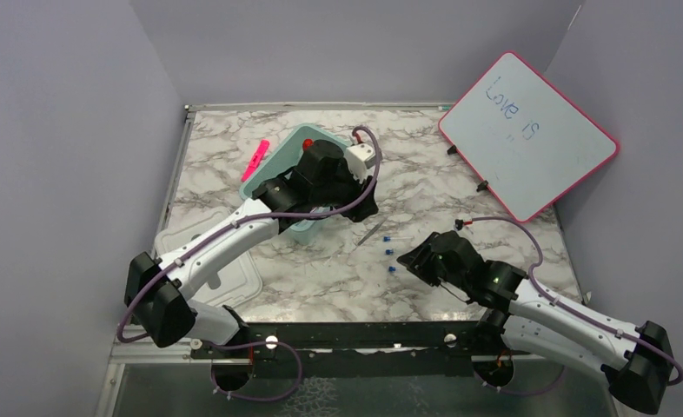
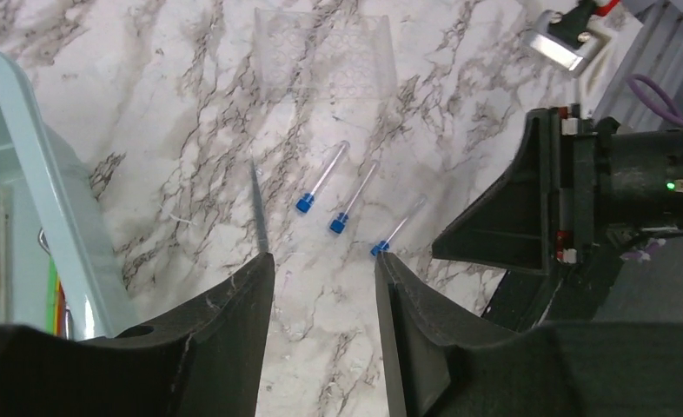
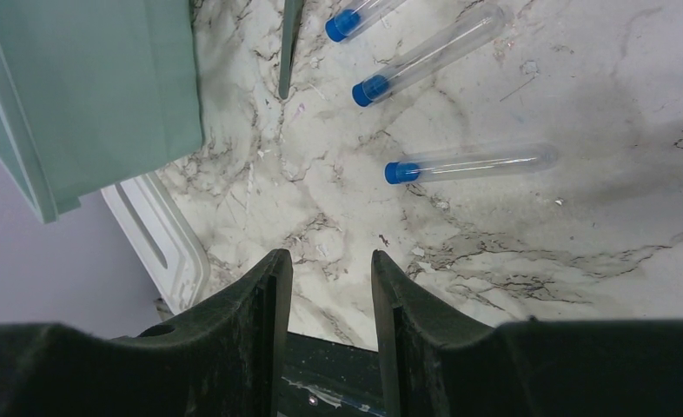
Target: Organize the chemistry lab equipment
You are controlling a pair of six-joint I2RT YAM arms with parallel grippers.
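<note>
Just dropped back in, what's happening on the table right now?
Neither hand holds anything. The left hand hangs open just beside the teal bin. The right hand, also open, sits low over the marble table near three blue-capped tubes lying loose. A thin metal tool lies beside the bin. The tubes and that tool are not yet put away.
</note>
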